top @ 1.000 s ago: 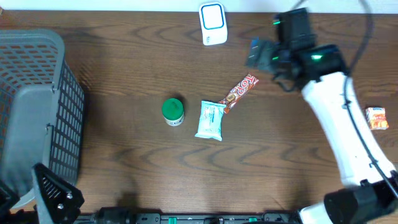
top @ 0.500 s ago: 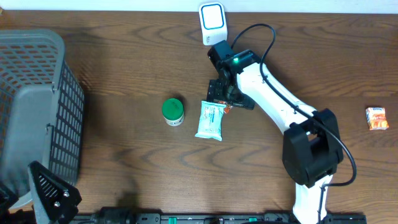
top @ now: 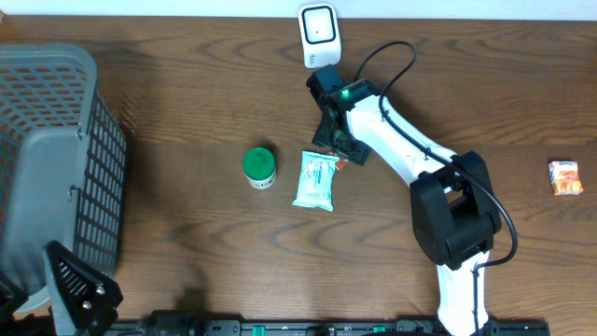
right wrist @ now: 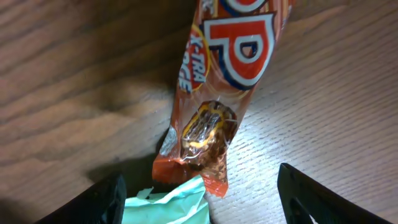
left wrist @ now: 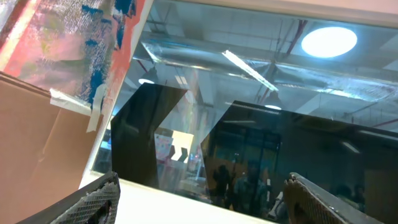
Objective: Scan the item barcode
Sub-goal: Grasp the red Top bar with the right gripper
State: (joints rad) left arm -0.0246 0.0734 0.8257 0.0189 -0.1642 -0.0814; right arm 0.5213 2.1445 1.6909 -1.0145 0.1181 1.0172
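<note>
Your right arm (top: 410,159) rises from its base at the near edge of the tabletop (top: 187,93), right of the middle. Its white link slants leftward toward the far edge, and the black wrist bends down over the candy bar (right wrist: 224,81). The right gripper (right wrist: 208,198) points straight down with its jaws spread. In the wrist view you see one dark, grainy fingertip on each side of the wrapper, both clear of it, so the gripper holds nothing.

The candy bar lies flat on the dark, wavy-grained wood, a little right of the middle and nearer the far edge. In the overhead view it is almost wholly hidden under the gripper. Its wrapper is glossy, crinkled orange-red foil with large white letters outlined in blue. The crimped end lies against a corner of a pale teal, soft-looking wipes packet (top: 315,179).

The scanner (top: 319,35), a white rounded box with a blue-ringed face, stands at the far edge just beyond the gripper. A round jar (top: 259,167) with a green lid sits just left of the wipes packet. A grey plastic mesh basket (top: 56,140) stands along the left edge, and a small orange packet (top: 564,176) lies near the right edge, well apart.

Your left gripper (left wrist: 202,208) sits at the near left corner. Its camera faces ceiling lights and dark glass, and its mesh-textured fingertips stand wide apart and empty.
</note>
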